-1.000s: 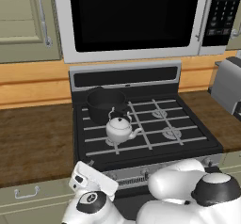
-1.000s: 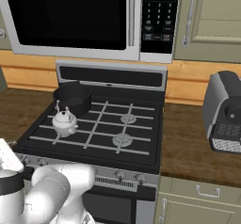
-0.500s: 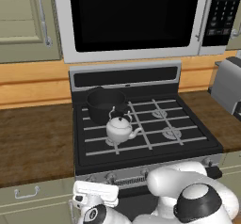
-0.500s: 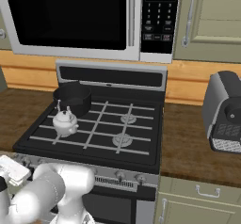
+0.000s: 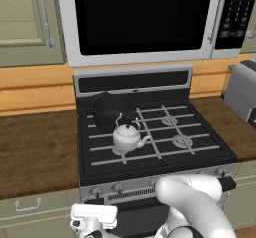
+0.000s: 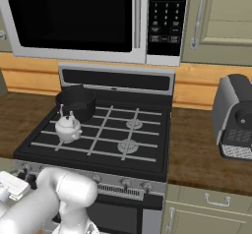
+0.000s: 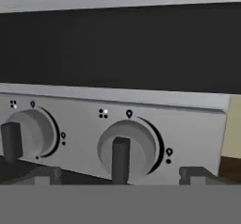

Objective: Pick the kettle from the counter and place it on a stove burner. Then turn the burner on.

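The shiny white-silver kettle stands upright on the front left stove burner, which it hides, on the black cooktop. Free grey burner caps lie to its right. The brown counter runs on both sides of the stove. My gripper hangs low before the stove's front panel. It is open, its fingertips spread either side of a round grey knob with a dark bar handle. A second knob sits at the left.
A larger black pot stands on the back left burner, right behind the kettle. A microwave hangs above the stove. A grey coffee machine sits on the right counter. More knobs line the panel.
The arm has swung down and the hand has dropped from cooktop-edge height to the front of the knob panel. The kettle and pot have stayed put.
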